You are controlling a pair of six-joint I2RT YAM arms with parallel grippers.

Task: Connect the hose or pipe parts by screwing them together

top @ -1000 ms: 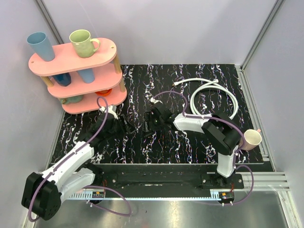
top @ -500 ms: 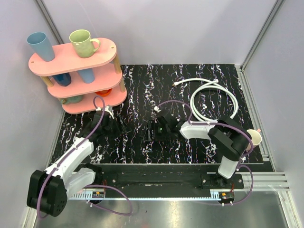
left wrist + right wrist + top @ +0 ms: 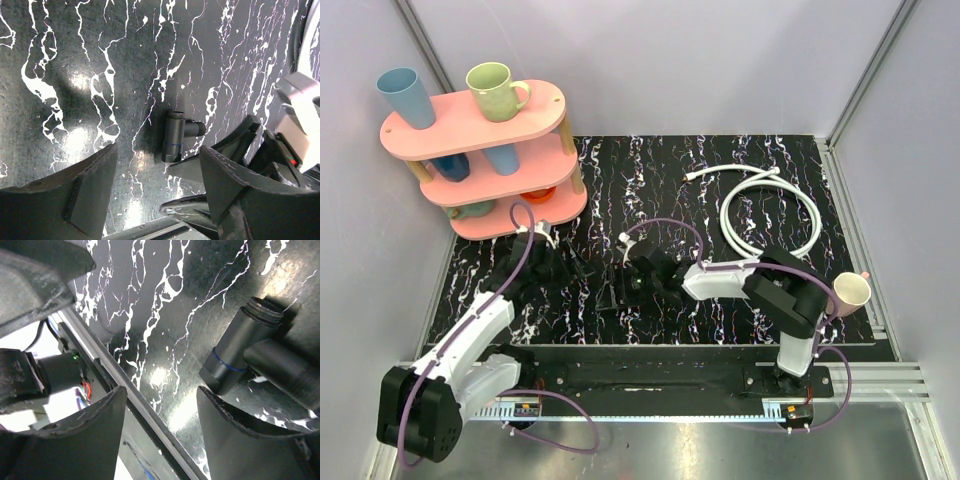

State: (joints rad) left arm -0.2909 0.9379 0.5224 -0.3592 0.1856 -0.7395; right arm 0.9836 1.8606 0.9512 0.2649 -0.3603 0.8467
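Note:
A thin white hose (image 3: 770, 215) lies coiled on the black marbled table at the back right, away from both arms. A short black T-shaped pipe fitting (image 3: 177, 135) lies flat on the table just beyond my left gripper (image 3: 157, 200), which is open with bare table between its fingers. The same fitting (image 3: 245, 352) lies ahead and to the right of my right gripper (image 3: 160, 435), also open and holding nothing; its right finger (image 3: 240, 440) is close to the fitting's lower end. In the top view the left gripper (image 3: 578, 270) and right gripper (image 3: 618, 292) point toward each other mid-table.
A pink three-tier shelf (image 3: 480, 150) with cups stands at the back left. A cream cup (image 3: 850, 292) sits at the table's right edge beside the right arm. The black base rail (image 3: 650, 365) runs along the near edge.
The right arm has swung its gripper left and nearer, toward the left gripper. The left gripper's fingers have spread wider, and the arm has pulled back a little.

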